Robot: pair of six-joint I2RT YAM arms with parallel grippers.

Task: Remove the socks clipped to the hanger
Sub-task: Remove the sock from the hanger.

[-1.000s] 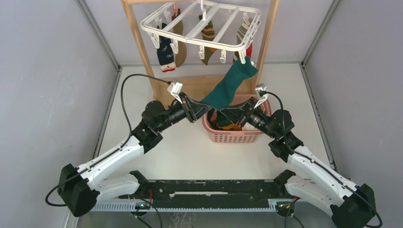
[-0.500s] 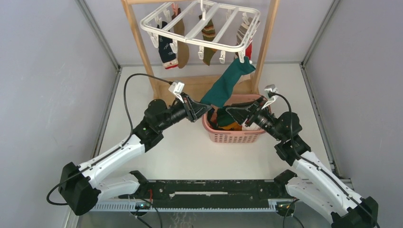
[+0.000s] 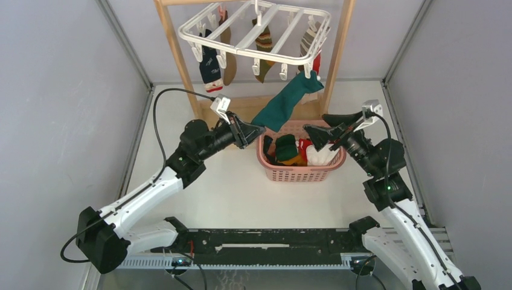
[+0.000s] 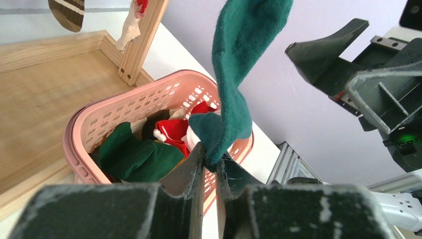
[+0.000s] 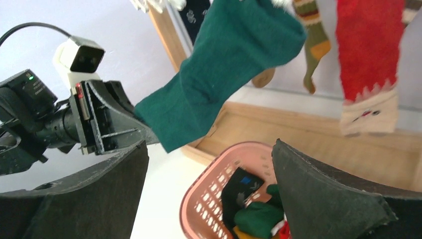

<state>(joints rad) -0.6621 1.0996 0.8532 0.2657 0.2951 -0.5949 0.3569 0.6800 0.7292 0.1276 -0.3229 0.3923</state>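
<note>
The white hanger (image 3: 241, 51) hangs in the wooden stand, with navy (image 3: 210, 66), brown, striped (image 3: 264, 45) and red (image 5: 370, 55) socks clipped to it. A teal sock (image 3: 282, 104) is clipped at the hanger's front right corner and stretches down to the left. My left gripper (image 3: 256, 128) is shut on its cuff, which shows pinched between the jaws in the left wrist view (image 4: 210, 157). My right gripper (image 3: 318, 122) stands wide open to the right of the teal sock (image 5: 224, 64), above the basket's right side, with nothing between its fingers (image 5: 210, 144).
A pink basket (image 3: 296, 172) below the teal sock holds several socks: green, red, black, white, yellow. The wooden stand's posts (image 3: 181, 66) and flat base (image 3: 253, 109) lie just behind it. Grey walls close in both sides.
The right gripper has opened wide and drawn back up and to the right from the basket. The left gripper has shifted slightly up and left, still gripping the teal sock.
</note>
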